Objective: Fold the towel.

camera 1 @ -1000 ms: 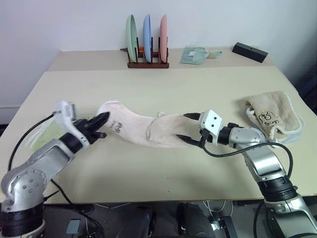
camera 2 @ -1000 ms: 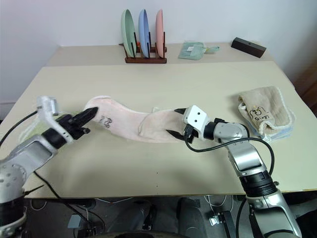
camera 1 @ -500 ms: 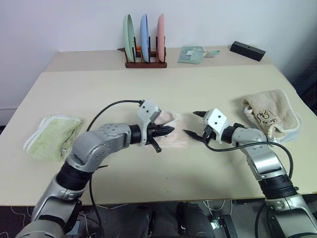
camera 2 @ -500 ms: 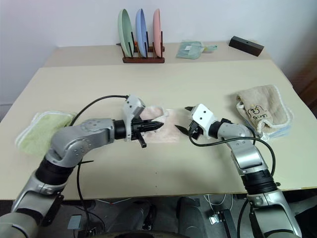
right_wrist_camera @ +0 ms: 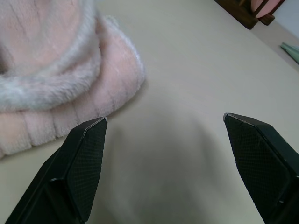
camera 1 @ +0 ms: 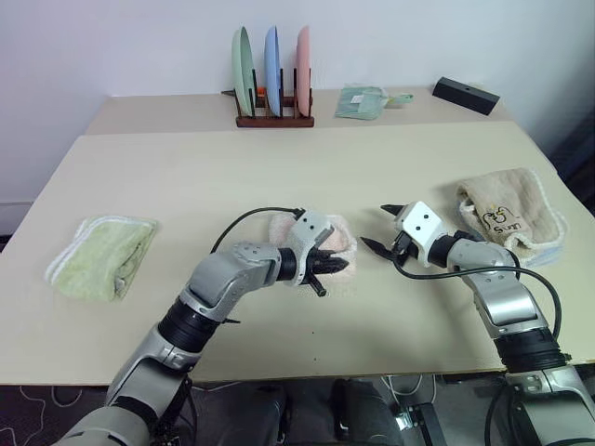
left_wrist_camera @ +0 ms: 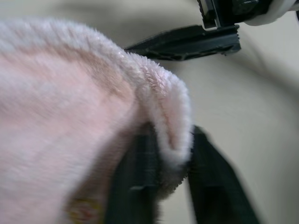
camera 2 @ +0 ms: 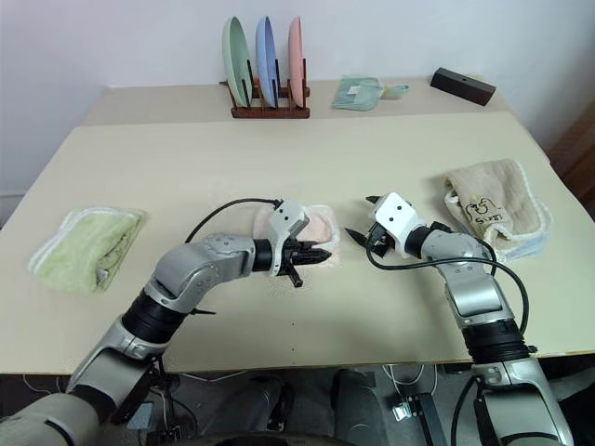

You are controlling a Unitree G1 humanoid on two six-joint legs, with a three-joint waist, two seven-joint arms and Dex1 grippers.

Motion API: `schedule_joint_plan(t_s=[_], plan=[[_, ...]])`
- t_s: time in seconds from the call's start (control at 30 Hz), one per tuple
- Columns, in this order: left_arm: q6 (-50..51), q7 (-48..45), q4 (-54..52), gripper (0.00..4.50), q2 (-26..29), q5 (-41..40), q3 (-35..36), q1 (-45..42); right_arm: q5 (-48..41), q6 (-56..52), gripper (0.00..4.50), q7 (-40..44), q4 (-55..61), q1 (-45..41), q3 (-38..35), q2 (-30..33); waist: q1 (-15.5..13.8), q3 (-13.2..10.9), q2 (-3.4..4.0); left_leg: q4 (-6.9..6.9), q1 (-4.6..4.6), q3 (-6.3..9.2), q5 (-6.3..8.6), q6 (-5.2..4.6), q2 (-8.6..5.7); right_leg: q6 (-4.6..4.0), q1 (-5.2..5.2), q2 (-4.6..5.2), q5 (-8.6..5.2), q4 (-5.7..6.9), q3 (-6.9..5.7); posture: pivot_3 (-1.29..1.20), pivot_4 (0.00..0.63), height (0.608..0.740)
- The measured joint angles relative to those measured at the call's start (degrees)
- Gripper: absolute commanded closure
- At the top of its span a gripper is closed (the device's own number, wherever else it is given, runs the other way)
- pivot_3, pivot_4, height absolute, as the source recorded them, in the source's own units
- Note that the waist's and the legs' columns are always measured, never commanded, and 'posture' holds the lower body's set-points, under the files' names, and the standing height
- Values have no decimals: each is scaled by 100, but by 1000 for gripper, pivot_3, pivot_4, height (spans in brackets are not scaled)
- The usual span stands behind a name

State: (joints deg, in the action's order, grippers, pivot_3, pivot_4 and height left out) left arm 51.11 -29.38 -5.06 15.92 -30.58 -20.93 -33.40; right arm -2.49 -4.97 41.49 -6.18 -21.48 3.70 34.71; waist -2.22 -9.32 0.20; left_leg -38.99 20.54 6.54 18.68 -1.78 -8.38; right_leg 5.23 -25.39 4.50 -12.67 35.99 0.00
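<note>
Towel (camera 2: pixel 311 226) of pale pink terry lies bunched in a folded heap at the middle of the surface (camera 2: pixel 390 149), with a fold of its whitish-edged cloth between the two black fingers (left_wrist_camera: pixel 135 182) of the left end effector (camera 2: pixel 311 258); whether those fingers press the cloth or stand loose around it I cannot tell. Just beside the heap, apart from it, the right end effector (camera 2: pixel 363 221) hangs with its fingers spread wide and nothing between them, pointing toward the pink cloth.
</note>
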Motion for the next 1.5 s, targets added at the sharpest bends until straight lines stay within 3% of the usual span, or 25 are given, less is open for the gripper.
schedule_joint_plan(t_s=[0.07,0.27,0.4,0.5,0.67,0.7,0.73,0.83,0.97,1.1,1.23,1.5], plan=[[21,-5,-43,1155,-64,-67,243,18,9,23,409,-11,-28,-14,1,-4,1,0,0,0,0,0,0,0,0,0,0,0,0,0,0,0,150,740],[92,-198,-751,1155,82,-255,656,200,18,35,409,-13,-45,-86,10,-10,6,0,0,1,0,0,0,0,1,0,0,0,0,1,0,0,150,740],[94,-540,-1389,1155,664,-289,732,448,32,37,409,-13,-72,-174,-6,13,10,0,0,2,-1,0,0,1,1,-1,-1,0,0,1,0,0,150,740],[53,-516,-1508,2008,777,-309,1023,499,70,26,1283,-26,-143,-294,-9,16,-5,0,0,-1,-1,0,0,0,0,0,2,0,0,1,0,0,150,740],[-553,-22,-1059,4500,761,129,1651,495,-403,-334,3841,13,-25,-522,-336,-65,-3,0,0,2,0,1,0,1,0,-1,-1,-1,0,0,-1,0,150,740],[-692,22,-953,4500,762,232,1723,496,-642,-521,4331,84,143,-532,-410,-152,1,0,0,2,0,2,0,1,1,-1,-1,-1,0,0,-1,0,150,740],[-892,51,-845,4500,780,403,1719,500,-944,-792,4428,184,392,-533,-456,-254,10,0,0,3,-1,1,0,1,2,-1,-1,-1,0,-1,-1,0,150,740],[-1412,83,-493,4500,751,798,1667,640,-1673,-1554,4428,501,1147,-531,-388,-417,1,0,1,3,-1,2,0,0,2,0,1,-1,0,-2,-1,0,150,740],[-1646,-71,-181,4500,612,936,1527,910,-1813,-1941,4428,625,1540,-410,62,-488,-23,-1,-3,-2,5,6,1,-2,0,0,3,1,0,-5,-5,0,150,740],[-1836,-293,-52,4500,411,1035,1262,799,-1143,-1703,4428,372,761,-426,767,-873,2,0,-4,-4,2,4,1,-1,0,0,1,2,0,2,-4,0,150,740],[-2051,-374,498,4500,302,1261,1127,780,-850,-1346,4428,271,-64,-448,834,-1047,9,0,-3,-2,3,3,1,-2,0,0,-2,0,0,1,-5,0,150,740],[-2687,-596,953,4500,277,1544,1056,1020,-665,-632,4428,329,-585,-386,828,-1116,6,13,-6,-1,-12,4,1,-1,0,0,12,0,0,0,-5,0,150,740]])
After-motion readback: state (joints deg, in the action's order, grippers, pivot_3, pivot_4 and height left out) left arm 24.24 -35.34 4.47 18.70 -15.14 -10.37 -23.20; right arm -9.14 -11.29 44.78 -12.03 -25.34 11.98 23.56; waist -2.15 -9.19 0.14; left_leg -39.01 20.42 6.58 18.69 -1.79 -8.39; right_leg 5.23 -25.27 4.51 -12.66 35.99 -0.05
